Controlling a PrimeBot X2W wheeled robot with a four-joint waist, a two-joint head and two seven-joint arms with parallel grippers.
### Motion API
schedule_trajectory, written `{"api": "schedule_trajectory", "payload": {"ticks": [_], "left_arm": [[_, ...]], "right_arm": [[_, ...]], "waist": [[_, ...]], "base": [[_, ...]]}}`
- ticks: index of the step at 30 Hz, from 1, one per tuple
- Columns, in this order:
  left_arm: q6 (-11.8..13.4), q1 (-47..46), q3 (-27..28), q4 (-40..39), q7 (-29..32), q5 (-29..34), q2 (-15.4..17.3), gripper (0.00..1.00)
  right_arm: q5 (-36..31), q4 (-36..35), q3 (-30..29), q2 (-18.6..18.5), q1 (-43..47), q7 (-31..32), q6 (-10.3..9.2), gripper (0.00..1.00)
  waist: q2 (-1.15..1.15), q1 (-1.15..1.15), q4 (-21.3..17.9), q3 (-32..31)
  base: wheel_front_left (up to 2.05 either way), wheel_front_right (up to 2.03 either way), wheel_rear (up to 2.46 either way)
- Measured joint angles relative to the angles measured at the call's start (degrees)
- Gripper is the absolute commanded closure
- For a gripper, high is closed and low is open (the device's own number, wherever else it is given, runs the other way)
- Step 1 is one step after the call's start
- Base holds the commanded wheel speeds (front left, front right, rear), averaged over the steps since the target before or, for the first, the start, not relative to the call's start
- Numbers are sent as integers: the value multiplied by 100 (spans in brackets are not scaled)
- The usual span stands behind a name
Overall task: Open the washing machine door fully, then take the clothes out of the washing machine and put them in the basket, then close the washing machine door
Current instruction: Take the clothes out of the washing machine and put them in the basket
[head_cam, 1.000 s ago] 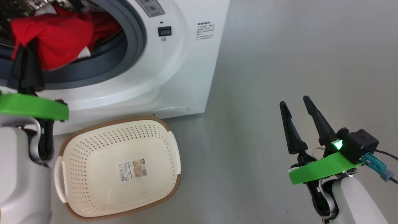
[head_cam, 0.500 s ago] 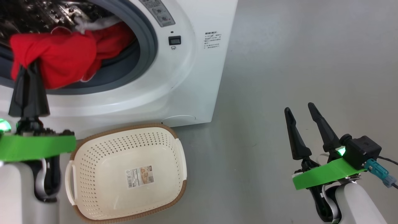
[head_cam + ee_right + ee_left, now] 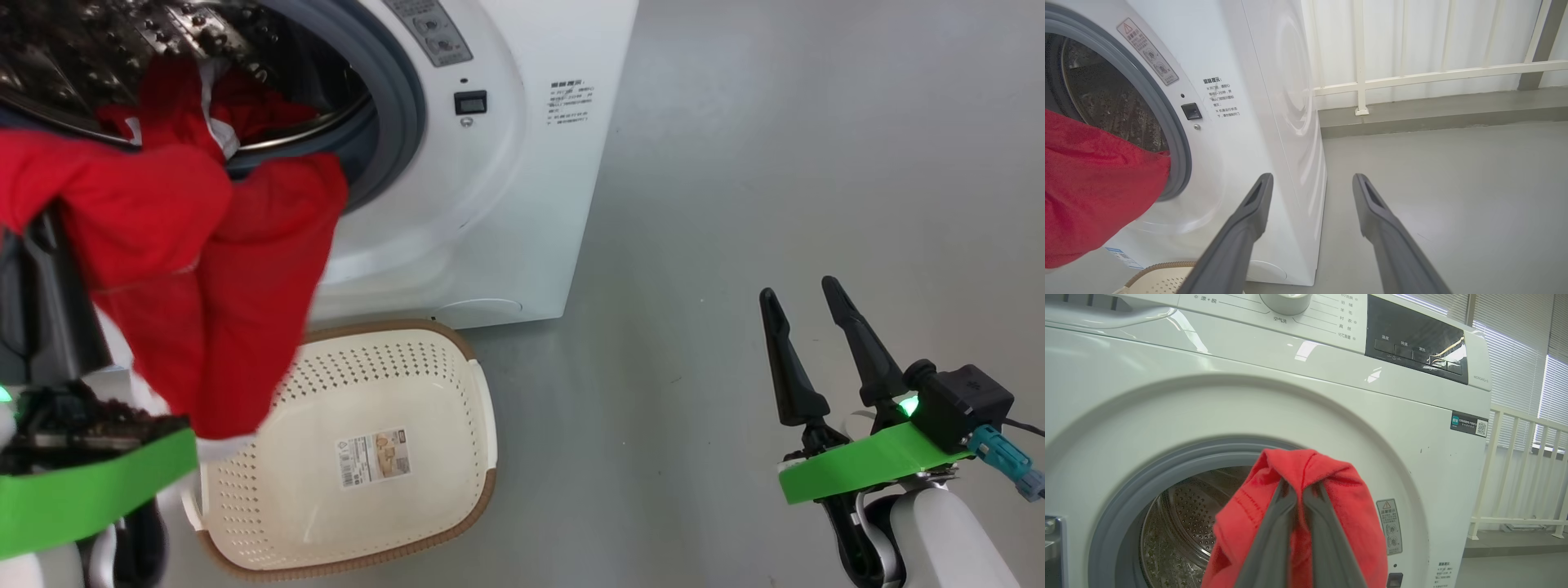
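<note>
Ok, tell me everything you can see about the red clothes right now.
The clothes are bright red, soft-looking fabric with white parts near the drum and at the bottom edge. The left gripper is shut on a bunched fold, and the fabric hangs from it in loose folds before the washing machine opening, above the left side of the basket. A part trails back over the grey gasket into the drum. Whether it touches the basket is unclear.

- Smooth grey floor (image 3: 775, 163) with a dull, even sheen.
- White railing (image 3: 1433, 76) along a pale panelled wall (image 3: 1412, 32).
- Daylight glows through slatted window blinds (image 3: 1515, 359).
</note>
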Motion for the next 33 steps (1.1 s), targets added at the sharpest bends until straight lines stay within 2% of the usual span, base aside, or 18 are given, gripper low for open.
{"api": "schedule_trajectory", "payload": {"ticks": [7, 18, 33], "left_arm": [[0, 382, -120, 404, 0, 0, -56, 100], [-1, 513, -382, 1812, 1, 75, -77, 100], [-1, -380, -743, 4065, 2, 404, 63, 100]], "right_arm": [[0, -18, 4, -1, -4, 0, 0, 0], [0, -81, 31, 3, -55, 0, 0, 0], [49, -209, 137, 4, -455, 0, 0, 0]], "waist": [[0, 0, 0, 102], [0, 0, -58, 457], [0, 0, -236, 1188]], "base": [[0, 0, 0], [0, 0, 0], [0, 0, 0]]}}
